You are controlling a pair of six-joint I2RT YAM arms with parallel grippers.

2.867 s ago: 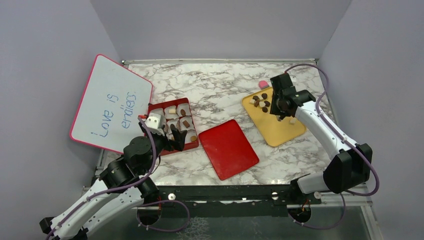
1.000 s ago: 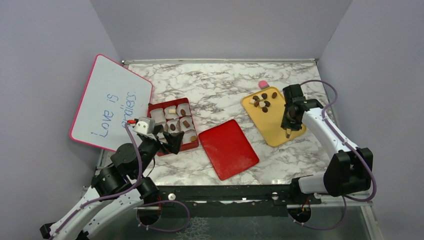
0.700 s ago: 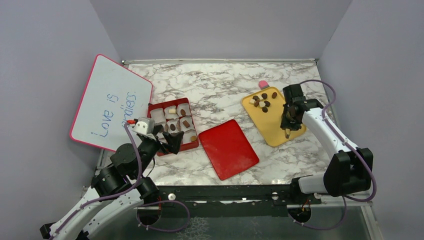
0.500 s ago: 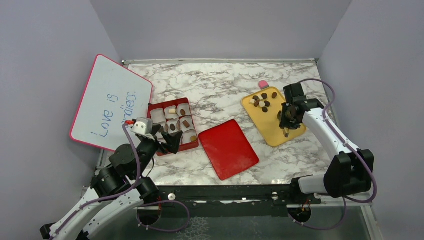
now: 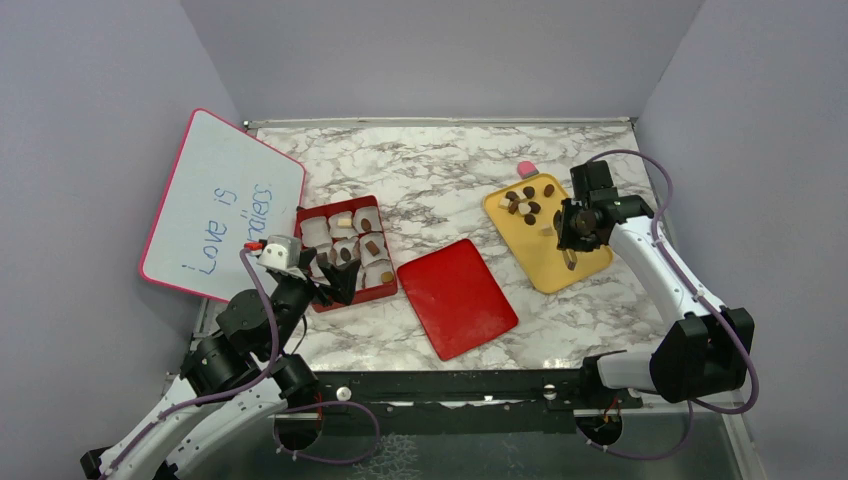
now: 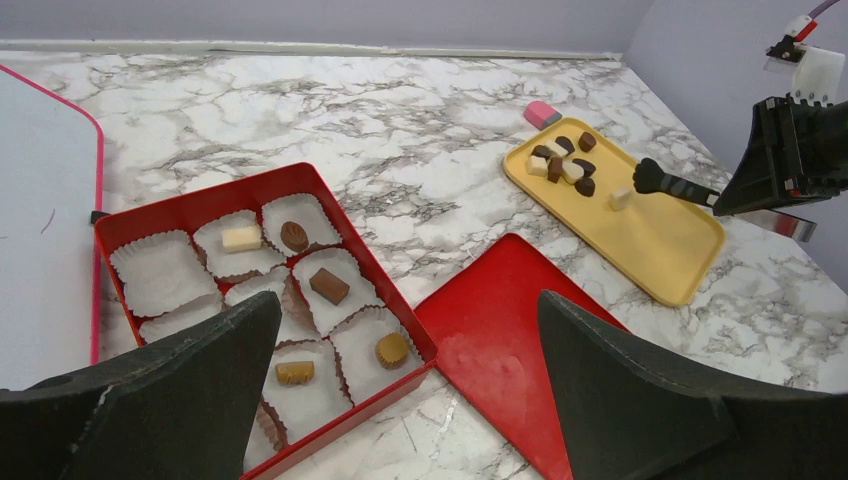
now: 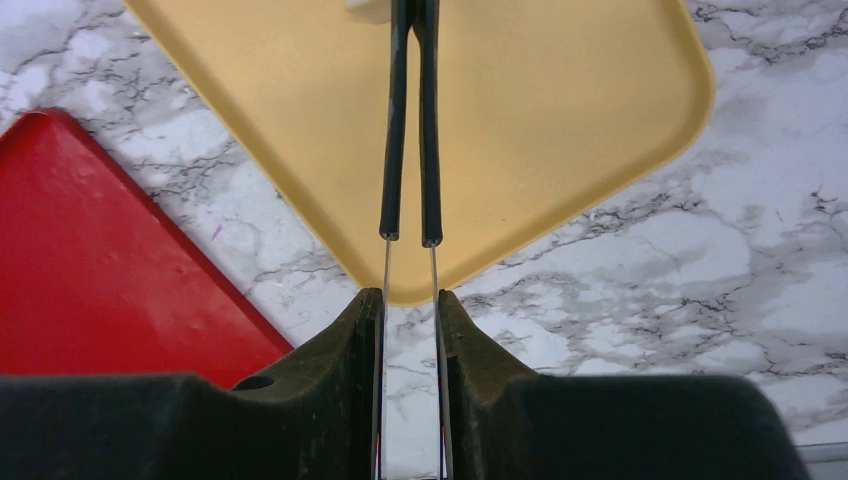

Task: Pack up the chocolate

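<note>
Light is even and diffuse from overhead in all three views: bright, with shadows soft and short. Top view: the table (image 5: pixel 440 170) marble runs near white but you still get the veins. The whiteboard (image 5: pixel 225 205) is bright with its writing readable, the lid (image 5: pixel 458 297) has a faint sheen, and small detail is soft. Left wrist: the scene is sharp, while the left fingers (image 6: pixel 150 400) are black, slightly blurred and without surface detail. Right wrist: tweezers (image 7: pixel 398 130) and tray (image 7: pixel 560 130) are crisp, and the right fingers (image 7: pixel 330 400) are dark and soft.
</note>
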